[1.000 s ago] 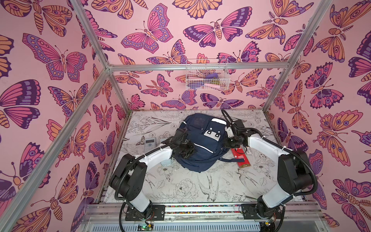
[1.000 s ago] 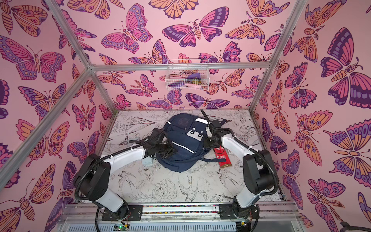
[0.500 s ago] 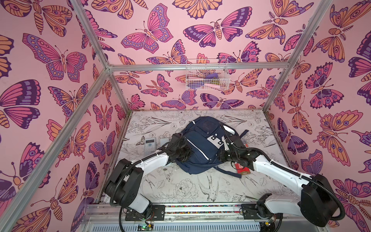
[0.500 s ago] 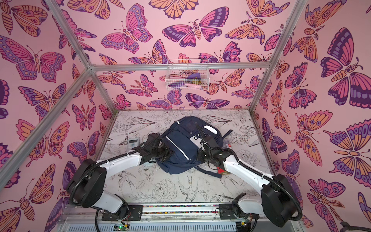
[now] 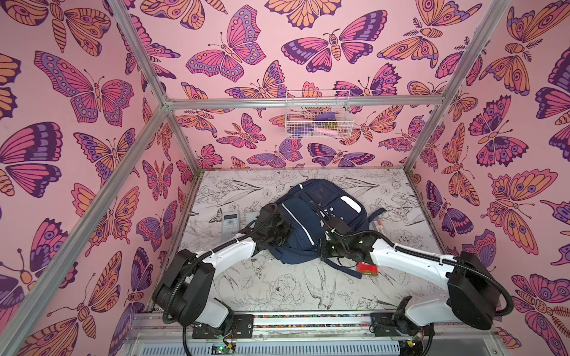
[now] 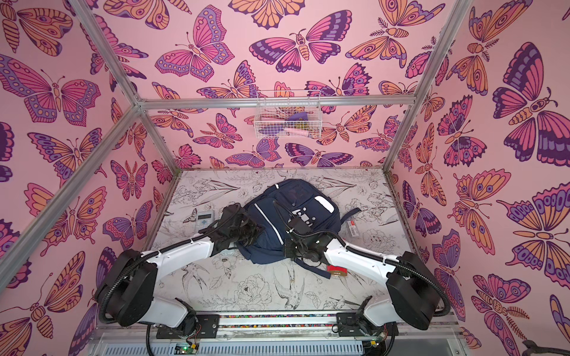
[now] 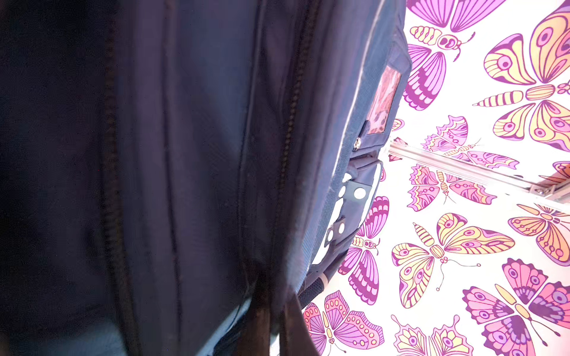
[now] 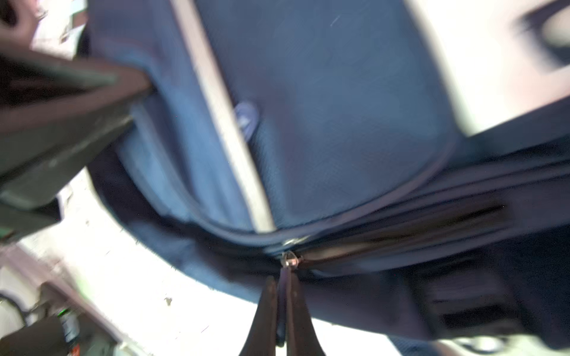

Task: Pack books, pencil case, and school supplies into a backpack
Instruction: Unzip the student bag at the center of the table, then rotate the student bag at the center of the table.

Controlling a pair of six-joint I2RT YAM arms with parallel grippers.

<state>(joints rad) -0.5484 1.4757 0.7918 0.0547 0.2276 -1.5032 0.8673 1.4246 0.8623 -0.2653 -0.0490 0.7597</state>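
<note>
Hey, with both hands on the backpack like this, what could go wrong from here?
The right hand pinches only the thin zipper pull, so a hard tug could let it slip out. The left hand is shut on loose fabric at the side of the backpack, so the bag may slide rather than unzip. The right forearm lies close by the red packet and could sweep it away.

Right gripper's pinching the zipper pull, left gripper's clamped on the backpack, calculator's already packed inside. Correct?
No. The calculator isn't packed: both top views show it on the table beside the backpack. The right gripper on the zipper pull and the left gripper on the backpack are correct.
</note>
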